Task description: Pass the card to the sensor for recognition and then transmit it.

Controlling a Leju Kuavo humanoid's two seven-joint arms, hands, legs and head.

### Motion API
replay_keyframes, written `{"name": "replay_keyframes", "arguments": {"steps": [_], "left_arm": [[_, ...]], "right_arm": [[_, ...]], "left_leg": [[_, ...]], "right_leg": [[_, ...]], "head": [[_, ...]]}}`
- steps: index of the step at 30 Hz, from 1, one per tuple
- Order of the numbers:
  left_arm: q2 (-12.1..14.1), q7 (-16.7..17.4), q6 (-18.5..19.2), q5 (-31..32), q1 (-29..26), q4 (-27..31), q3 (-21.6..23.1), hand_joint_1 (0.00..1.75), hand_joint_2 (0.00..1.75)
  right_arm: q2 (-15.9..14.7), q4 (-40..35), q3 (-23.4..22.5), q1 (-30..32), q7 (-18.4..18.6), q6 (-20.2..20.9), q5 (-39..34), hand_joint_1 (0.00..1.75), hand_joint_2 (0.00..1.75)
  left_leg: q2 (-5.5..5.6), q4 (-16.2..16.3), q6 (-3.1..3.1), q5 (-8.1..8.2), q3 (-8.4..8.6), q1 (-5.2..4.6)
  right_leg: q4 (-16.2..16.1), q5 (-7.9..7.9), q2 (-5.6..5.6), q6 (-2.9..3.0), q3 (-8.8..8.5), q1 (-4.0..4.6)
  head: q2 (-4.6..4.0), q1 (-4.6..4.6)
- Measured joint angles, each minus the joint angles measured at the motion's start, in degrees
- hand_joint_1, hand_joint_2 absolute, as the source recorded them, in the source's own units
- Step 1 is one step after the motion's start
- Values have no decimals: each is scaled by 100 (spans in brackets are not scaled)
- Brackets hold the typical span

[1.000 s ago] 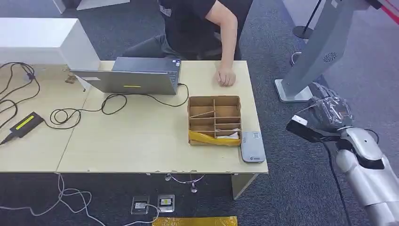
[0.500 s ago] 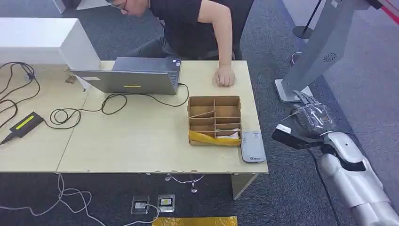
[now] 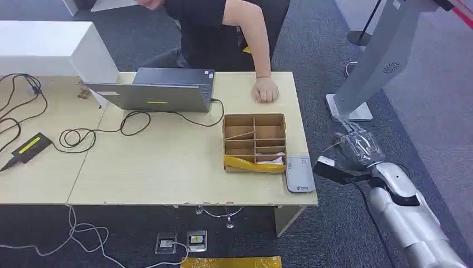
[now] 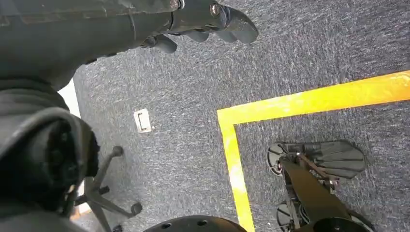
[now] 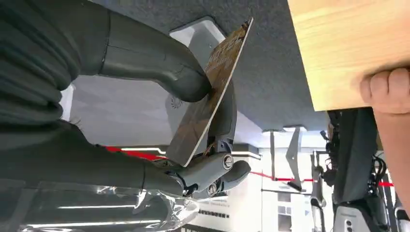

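The right hand (image 3: 357,146), wrapped in clear plastic film, hangs off the right edge of the desk (image 3: 167,167), over the carpet. In the right wrist view its thumb and fingers (image 5: 212,174) pinch the card (image 5: 208,96) edge-on. The grey sensor (image 3: 299,173) lies flat at the front right corner of the desk, touching the cardboard box (image 3: 254,143). A person's hand (image 3: 265,90) rests at the back right edge. The left hand (image 4: 203,19) hangs over the carpet, fingers curled, holding nothing.

Right hand (image 5: 193,121) raised, fingers pinched.
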State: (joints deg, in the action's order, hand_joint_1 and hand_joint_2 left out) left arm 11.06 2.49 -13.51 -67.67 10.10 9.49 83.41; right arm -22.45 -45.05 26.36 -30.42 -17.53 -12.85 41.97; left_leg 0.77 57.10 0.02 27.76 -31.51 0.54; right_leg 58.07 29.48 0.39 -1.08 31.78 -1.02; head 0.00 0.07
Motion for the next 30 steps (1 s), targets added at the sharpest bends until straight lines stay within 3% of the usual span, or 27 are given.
{"name": "replay_keyframes", "arguments": {"steps": [30], "left_arm": [[-28, 2, 0, 0, -2, 0, 0, 0, 0]], "right_arm": [[98, 221, 151, 0, 0, -9, -11, 175, 175]], "left_leg": [[0, 0, 0, 0, 1, 0]], "right_leg": [[0, 0, 0, 0, 0, 0]], "head": [[0, 0]]}}
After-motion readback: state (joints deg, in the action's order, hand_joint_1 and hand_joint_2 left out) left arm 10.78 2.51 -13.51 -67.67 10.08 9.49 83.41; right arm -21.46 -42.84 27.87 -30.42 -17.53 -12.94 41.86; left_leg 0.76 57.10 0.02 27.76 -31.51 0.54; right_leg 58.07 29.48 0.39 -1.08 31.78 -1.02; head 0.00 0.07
